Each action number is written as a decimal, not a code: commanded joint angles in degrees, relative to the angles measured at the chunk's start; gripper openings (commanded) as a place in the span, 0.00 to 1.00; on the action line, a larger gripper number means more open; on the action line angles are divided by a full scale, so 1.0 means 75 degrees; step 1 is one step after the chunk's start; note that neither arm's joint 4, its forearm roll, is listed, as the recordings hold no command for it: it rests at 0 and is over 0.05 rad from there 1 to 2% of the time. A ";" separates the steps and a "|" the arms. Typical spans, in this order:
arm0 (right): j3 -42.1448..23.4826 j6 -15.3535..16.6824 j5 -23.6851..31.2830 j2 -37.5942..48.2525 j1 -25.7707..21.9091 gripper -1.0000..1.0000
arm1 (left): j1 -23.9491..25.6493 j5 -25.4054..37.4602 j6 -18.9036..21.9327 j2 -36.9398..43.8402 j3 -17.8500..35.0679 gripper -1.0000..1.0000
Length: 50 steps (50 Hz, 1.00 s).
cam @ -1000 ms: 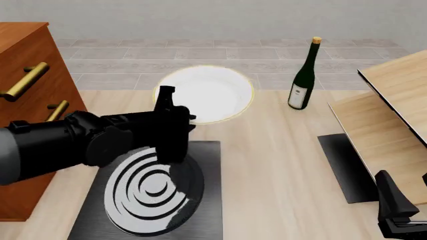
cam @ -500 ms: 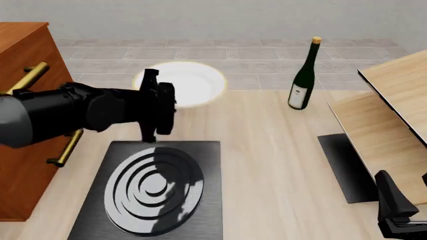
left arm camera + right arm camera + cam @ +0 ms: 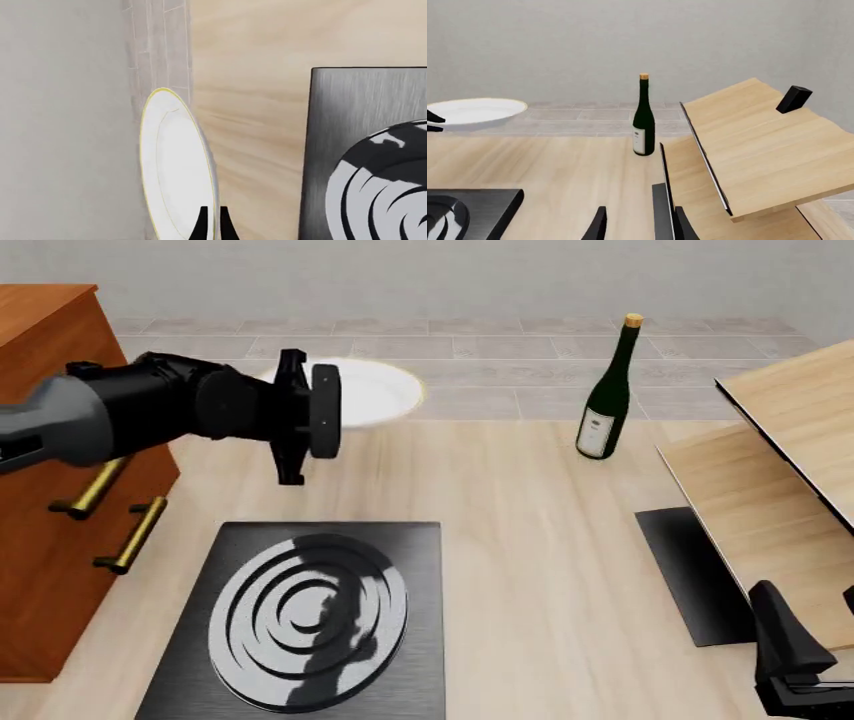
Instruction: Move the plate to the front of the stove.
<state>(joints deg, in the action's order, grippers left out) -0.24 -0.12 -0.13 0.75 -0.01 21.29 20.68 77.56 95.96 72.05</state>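
The white plate with its thin gold rim hangs in the air above the table's far left part, beyond the stove. My left gripper is shut on the plate's near-left rim. In the left wrist view the plate appears edge-on, with the fingertips closed over its rim. The black stove with silver rings lies flat at the front left, and it also shows in the left wrist view. My right gripper is open and holds nothing, low at the front right. The right wrist view shows the plate far off.
A brown cabinet with brass handles stands at the left, close to my left arm. A green wine bottle stands at the far right of centre. A tilted wooden rack and a black mat occupy the right side.
My left arm has lifted the plate off the table and carried it left and farther back; the arm no longer hangs over the stove. The right arm has not moved.
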 commanded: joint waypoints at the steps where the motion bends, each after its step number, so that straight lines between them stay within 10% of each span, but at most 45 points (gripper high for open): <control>1: 0.0001 -0.0012 -0.0007 0.0025 0.0001 1.00 | -0.0160 0.0402 -0.0147 0.0522 0.0828 0.00; 50: 0.0002 -0.0015 -0.0026 0.0072 -0.0007 1.00 | -0.0181 0.0804 -0.0820 0.2307 0.2224 0.00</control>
<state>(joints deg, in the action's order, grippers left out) -0.22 -0.24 -0.29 1.22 -0.07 19.83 26.33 71.76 111.80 86.59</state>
